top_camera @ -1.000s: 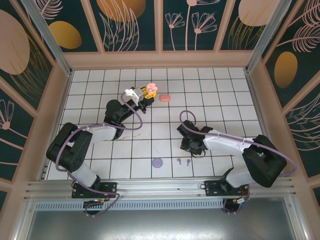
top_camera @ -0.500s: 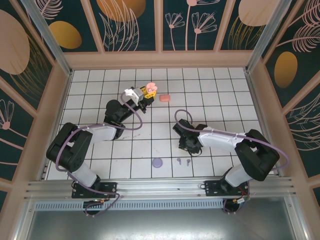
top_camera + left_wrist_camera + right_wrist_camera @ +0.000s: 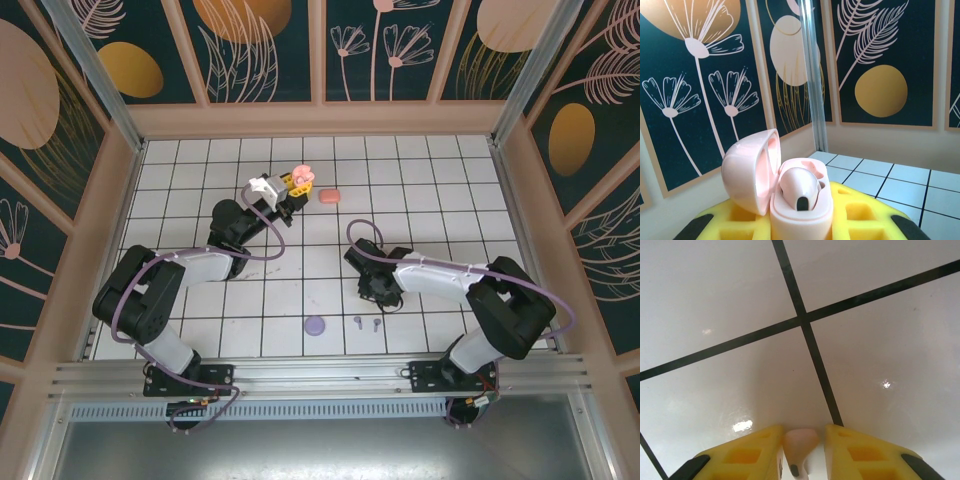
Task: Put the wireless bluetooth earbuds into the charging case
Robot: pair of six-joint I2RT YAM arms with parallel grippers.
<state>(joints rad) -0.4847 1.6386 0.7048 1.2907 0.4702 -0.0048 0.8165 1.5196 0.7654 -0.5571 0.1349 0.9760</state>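
Note:
My left gripper (image 3: 297, 181) is raised at the back of the table, shut on an open tan-peach charging case (image 3: 800, 200) with its lid hinged back to the left. One tan-peach earbud (image 3: 799, 186) sits in the case's near well; the well behind it shows empty. My right gripper (image 3: 805, 437) is down at the white tile right of the table's middle (image 3: 378, 297). A second tan-peach earbud (image 3: 799, 444) lies between its yellow fingers (image 3: 747, 452). The left finger touches the bud and a thin gap remains at the right finger. Two purple earbuds (image 3: 366, 323) lie near the front.
A closed coral-red case (image 3: 329, 196) lies just right of my left gripper. A round purple case (image 3: 315, 325) lies near the front edge, left of the purple buds. Wooden walls (image 3: 320, 120) ring the tiled floor.
My right arm has shifted slightly left over the tile and its jaws have narrowed round the tan-peach earbud. The left arm and the case have not moved.

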